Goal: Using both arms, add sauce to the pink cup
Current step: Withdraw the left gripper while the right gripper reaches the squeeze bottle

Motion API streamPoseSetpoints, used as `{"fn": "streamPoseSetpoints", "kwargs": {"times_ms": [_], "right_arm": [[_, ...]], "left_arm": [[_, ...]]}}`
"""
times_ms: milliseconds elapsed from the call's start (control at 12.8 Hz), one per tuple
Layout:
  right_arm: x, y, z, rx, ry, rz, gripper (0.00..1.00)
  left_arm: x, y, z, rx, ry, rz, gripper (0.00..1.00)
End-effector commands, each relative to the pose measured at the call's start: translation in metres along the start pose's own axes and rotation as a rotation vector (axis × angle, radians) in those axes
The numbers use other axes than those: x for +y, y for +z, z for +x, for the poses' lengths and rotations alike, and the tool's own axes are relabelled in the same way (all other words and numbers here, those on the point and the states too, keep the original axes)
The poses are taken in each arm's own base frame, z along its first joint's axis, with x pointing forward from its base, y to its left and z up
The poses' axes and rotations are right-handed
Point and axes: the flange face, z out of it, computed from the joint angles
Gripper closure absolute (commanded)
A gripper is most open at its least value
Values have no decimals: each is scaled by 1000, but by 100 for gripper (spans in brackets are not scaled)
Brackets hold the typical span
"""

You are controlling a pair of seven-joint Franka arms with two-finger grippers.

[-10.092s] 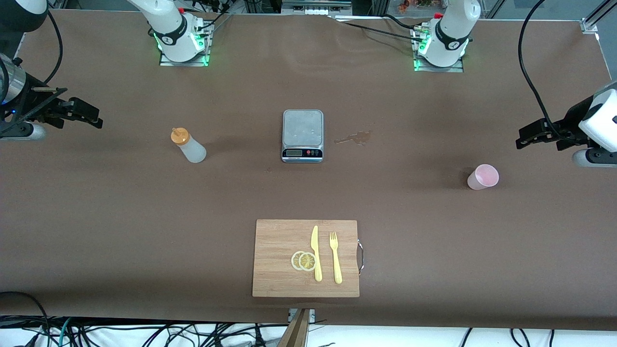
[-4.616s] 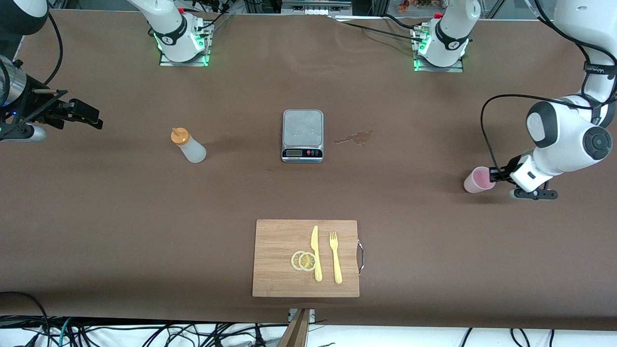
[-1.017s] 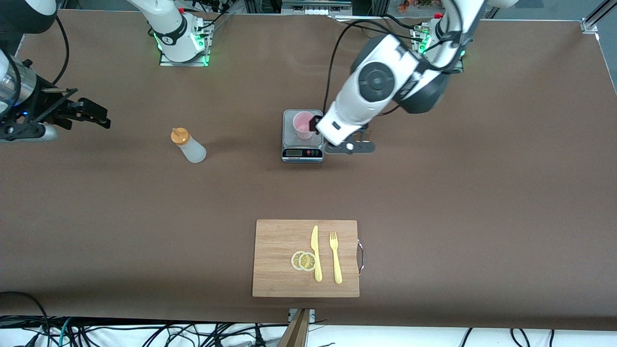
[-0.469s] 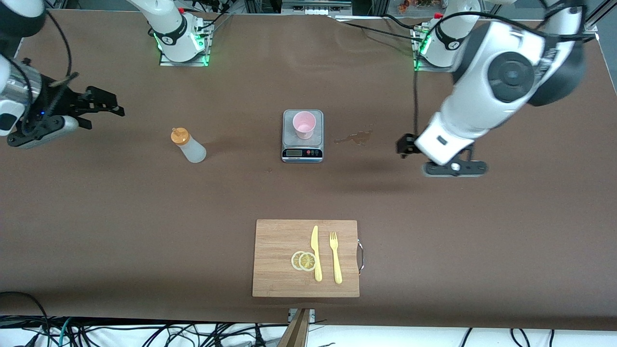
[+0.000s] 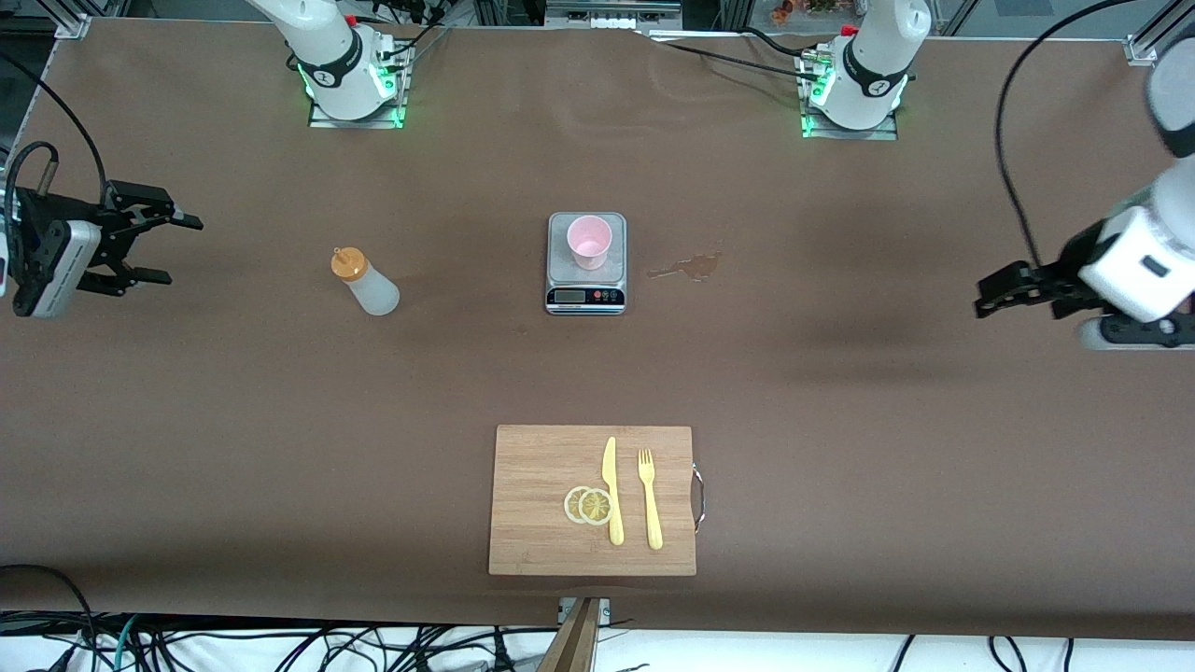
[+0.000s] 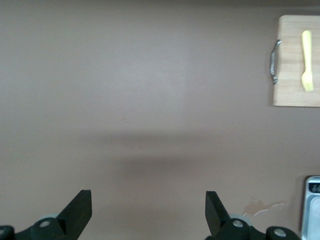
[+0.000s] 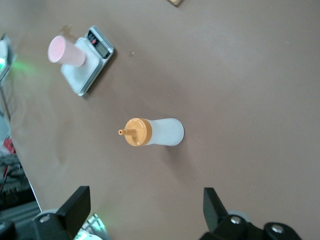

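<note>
Sauce (image 5: 366,284) stands upright on the tabletop (image 5: 840,420), well apart from the scale (image 5: 585,262) toward the right arm's end, and you can see its orange cap pointing up at the right wrist camera. Your right end effector (image 5: 159,249) hangs over the tabletop past the sauce from the scale, toward the right arm's end, with its fingers (image 7: 75,206) spread wide and nothing between them; the bottle sits between that end effector and the scale, clear of both. The pink cup (image 5: 589,242) stands upright on the scale's platform, rim up. Your left end effector (image 5: 994,297) hovers over bare tabletop well away from the scale toward the left arm's end, its fingers (image 6: 80,210) also parted and empty, so the cup is far from it. Nearer the front camera than the scale lies the cutting board (image 5: 541,523), carrying the lemon slices (image 5: 589,505), the knife (image 5: 611,490) and the fork (image 5: 650,497). Just beside the scale, toward the left arm's end, you have a small spill (image 5: 689,268).
</note>
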Motion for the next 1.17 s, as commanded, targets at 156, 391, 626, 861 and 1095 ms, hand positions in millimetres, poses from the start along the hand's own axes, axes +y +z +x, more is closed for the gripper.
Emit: {"fn": "streamPoseSetpoints", "kwargs": {"times_ms": [156, 391, 626, 861, 1095], "right_arm": [[51, 47, -32, 141, -200, 175, 0], [85, 94, -47, 218, -436, 243, 0], [108, 141, -63, 320, -590, 336, 0], [124, 200, -74, 431, -746, 422, 0], [129, 270, -67, 549, -872, 515, 0]], "left_arm": [[-26, -10, -13, -26, 106, -16, 0], [-20, -14, -18, -36, 39, -19, 0], [4, -12, -20, -57, 68, -4, 0], [8, -5, -20, -90, 72, 3, 0], [9, 2, -17, -108, 76, 1, 0]]}}
